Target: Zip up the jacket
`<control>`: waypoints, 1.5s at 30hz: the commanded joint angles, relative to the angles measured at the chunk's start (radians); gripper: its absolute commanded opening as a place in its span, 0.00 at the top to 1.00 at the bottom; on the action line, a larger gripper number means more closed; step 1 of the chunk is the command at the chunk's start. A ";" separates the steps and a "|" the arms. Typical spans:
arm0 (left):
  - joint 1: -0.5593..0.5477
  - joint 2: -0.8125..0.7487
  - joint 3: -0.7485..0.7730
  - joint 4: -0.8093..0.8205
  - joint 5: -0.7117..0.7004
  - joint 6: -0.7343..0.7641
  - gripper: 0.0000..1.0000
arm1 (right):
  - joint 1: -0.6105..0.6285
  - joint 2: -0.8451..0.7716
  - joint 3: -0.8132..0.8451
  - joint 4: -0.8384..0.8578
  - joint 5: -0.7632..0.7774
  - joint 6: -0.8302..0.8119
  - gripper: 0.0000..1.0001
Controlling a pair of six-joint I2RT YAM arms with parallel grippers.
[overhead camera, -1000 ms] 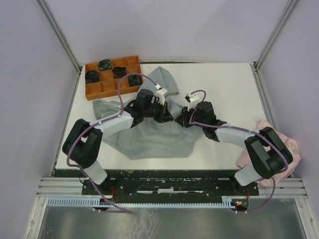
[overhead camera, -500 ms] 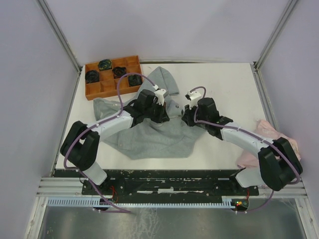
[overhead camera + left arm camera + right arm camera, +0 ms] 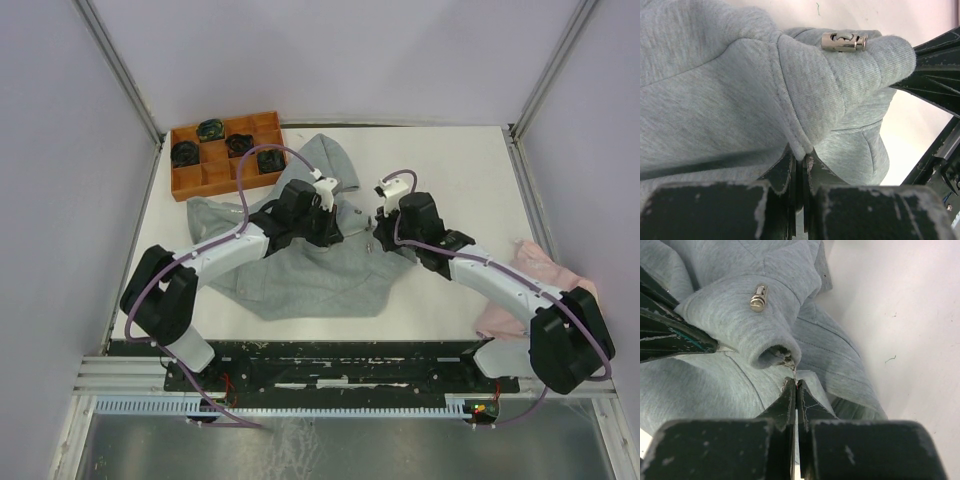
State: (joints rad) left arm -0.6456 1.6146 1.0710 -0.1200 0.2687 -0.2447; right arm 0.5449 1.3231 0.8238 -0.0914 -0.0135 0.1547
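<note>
Grey fleece covered the middle of the white table [image 3: 450,170]: the jacket [image 3: 310,280] lay spread and rumpled, its collar end toward the right and its hem toward the left, a little left of centre. Both arms reached in over it and met above its upper part, the two wrists close together. The left gripper [image 3: 799,162] had its jaws pressed together on a seamed fold of the jacket, the cloth bulging out above the fingertips. Just beyond that fold, a rolled edge of fleece carried a small shiny metal cord stopper [image 3: 842,41], lying on top of the roll. The right gripper [image 3: 794,387] came at the same roll from the right side. Its jaws were closed to a thin slit, pinching something slight and pale at the open end of the roll, too small to tell whether it was a zipper pull or only a bit of the jacket's edge. Dark parts of the left gripper showed at the left border of the right wrist view, close against the roll. At the far left corner of the table stood an orange tray [image 3: 190,187] with compartments, four of them holding dark round things [image 3: 210,128]. A pale pink cloth [image 3: 548,262] lay bunched at the right edge of the table, partly under the right arm, well apart from the jacket
</note>
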 commanded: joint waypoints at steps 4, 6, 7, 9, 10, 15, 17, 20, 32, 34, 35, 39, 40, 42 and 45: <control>-0.008 -0.044 0.020 -0.068 -0.036 -0.051 0.86 | -0.063 -0.138 -0.004 -0.011 -0.003 -0.033 0.90; -0.008 -0.059 0.019 -0.062 -0.045 -0.080 0.73 | -0.065 -0.175 -0.020 -0.011 0.014 -0.019 0.78; -0.008 -0.074 0.014 -0.059 -0.058 -0.087 0.67 | -0.065 -0.195 -0.024 -0.017 0.024 -0.014 0.72; -0.007 -0.115 -0.008 -0.051 -0.097 -0.118 0.53 | -0.069 -0.233 -0.033 -0.038 0.073 -0.007 0.60; -0.004 -0.151 -0.022 -0.047 -0.128 -0.133 0.46 | -0.072 -0.252 -0.033 -0.053 0.097 0.000 0.54; 0.059 -0.322 -0.118 -0.041 -0.220 -0.222 0.28 | -0.090 -0.364 -0.053 -0.129 0.178 0.043 0.29; 0.104 -0.412 -0.162 -0.055 -0.241 -0.254 0.22 | -0.095 -0.443 -0.076 -0.157 0.226 0.071 0.03; 0.133 -0.565 -0.200 -0.107 -0.300 -0.275 0.14 | -0.098 -0.552 -0.101 -0.217 0.321 0.092 0.01; 0.141 -1.093 -0.166 -0.336 -0.654 -0.106 0.02 | -0.100 -1.114 -0.277 -0.172 0.510 0.123 0.01; 0.140 -1.152 -0.190 -0.314 -0.686 -0.069 0.02 | -0.100 -1.135 -0.280 -0.177 0.507 0.130 0.01; 0.141 -1.179 -0.207 -0.299 -0.699 -0.054 0.02 | -0.100 -1.137 -0.280 -0.178 0.499 0.132 0.01; 0.141 -1.253 -0.282 -0.253 -0.749 -0.038 0.02 | -0.100 -1.149 -0.298 -0.165 0.497 0.157 0.01; 0.141 -1.264 -0.299 -0.245 -0.759 -0.038 0.02 | -0.100 -1.156 -0.302 -0.161 0.490 0.155 0.01; 0.143 -1.276 -0.321 -0.238 -0.772 -0.040 0.02 | -0.100 -1.175 -0.311 -0.142 0.470 0.141 0.01; 0.147 -1.273 -0.326 -0.255 -0.791 -0.038 0.02 | -0.100 -1.169 -0.310 -0.140 0.474 0.131 0.01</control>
State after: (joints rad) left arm -0.5053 0.3435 0.7525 -0.4065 -0.4587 -0.3309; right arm 0.4465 0.1593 0.5083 -0.2932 0.4545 0.2913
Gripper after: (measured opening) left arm 0.982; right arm 0.991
